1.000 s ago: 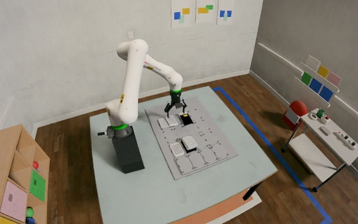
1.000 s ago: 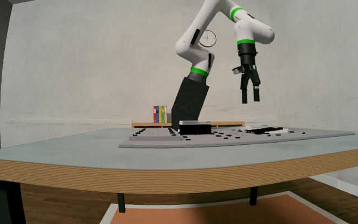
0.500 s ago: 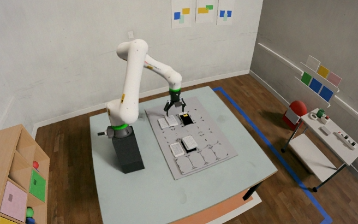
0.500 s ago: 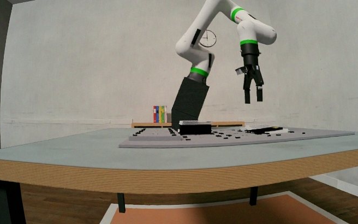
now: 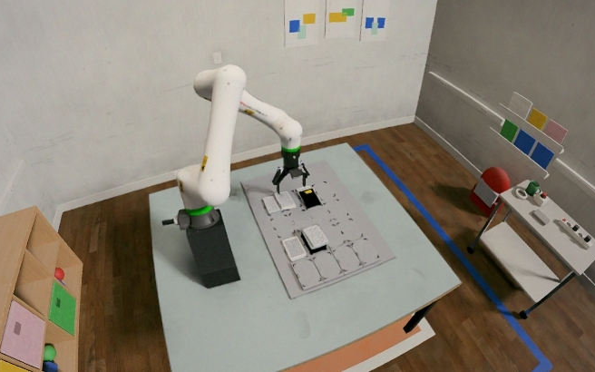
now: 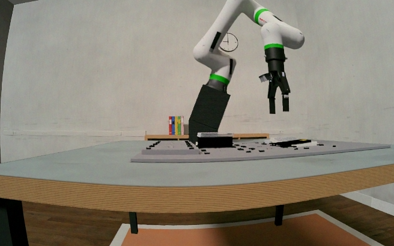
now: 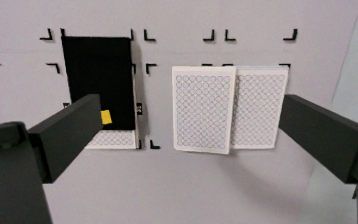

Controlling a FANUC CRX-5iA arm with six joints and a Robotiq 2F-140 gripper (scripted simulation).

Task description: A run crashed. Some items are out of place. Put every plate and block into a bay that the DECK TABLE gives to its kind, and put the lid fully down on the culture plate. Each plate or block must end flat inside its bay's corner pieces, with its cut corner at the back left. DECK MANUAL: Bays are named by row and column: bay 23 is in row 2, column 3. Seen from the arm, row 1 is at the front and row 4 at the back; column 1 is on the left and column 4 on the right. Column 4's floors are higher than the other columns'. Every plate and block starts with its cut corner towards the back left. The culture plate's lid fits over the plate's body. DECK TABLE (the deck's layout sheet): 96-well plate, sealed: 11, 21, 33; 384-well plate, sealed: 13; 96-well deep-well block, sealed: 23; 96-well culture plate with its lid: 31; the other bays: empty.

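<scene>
My gripper is open and empty, hanging well above the grey deck; it also shows in the side view and in the wrist view. Below it, a white 96-well plate lies with one edge over a second white plate. Beside them, a black lid with a yellow tag sits shifted on a white plate body, whose edge sticks out. In the overhead view, these are the pair and the lid. Nearer the camera stand a tall black block with a white top and a flat white plate.
The arm's dark base stands on the table to the left of the deck. Raised bay floors run along the deck's near edge. Black corner pieces mark the bays. The tall block rises above the other items.
</scene>
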